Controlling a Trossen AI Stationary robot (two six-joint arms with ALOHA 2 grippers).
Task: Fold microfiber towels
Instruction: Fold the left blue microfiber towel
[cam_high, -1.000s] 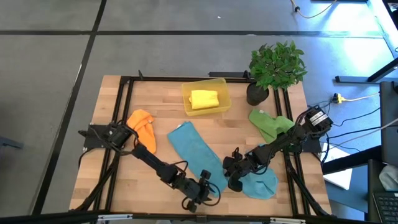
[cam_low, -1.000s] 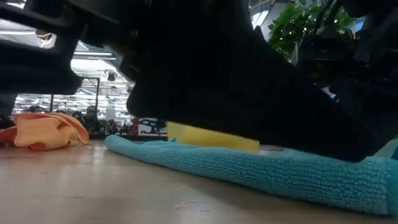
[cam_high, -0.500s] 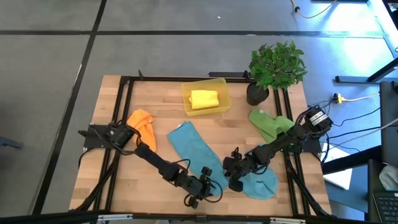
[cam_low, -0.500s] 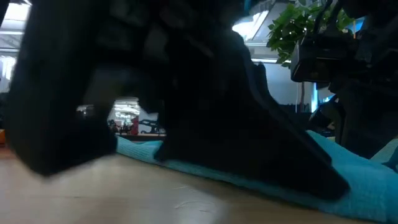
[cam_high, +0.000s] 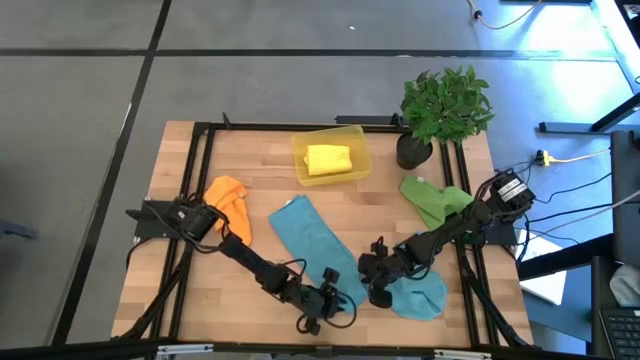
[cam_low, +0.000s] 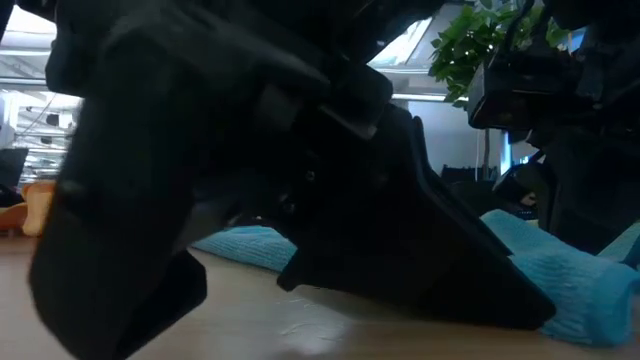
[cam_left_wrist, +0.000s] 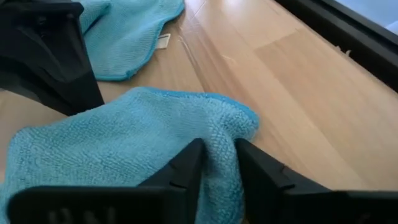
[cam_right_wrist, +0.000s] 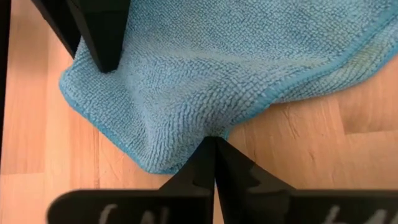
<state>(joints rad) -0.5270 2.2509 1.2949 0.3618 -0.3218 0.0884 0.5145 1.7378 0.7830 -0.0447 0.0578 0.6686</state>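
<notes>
While you watch the near table edge, your left gripper (cam_left_wrist: 217, 168) pinches the long teal towel (cam_high: 310, 245) at its corner; your right gripper (cam_right_wrist: 214, 163) nips that same towel's edge (second teal towel (cam_high: 420, 297) just beside).

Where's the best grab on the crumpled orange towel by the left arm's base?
Likely the orange towel is best pinched from above at the raised bunch at its far end, nearer the yellow bin. There the folds stand clear of the table; the lower tail runs towards the left arm's links.
</notes>
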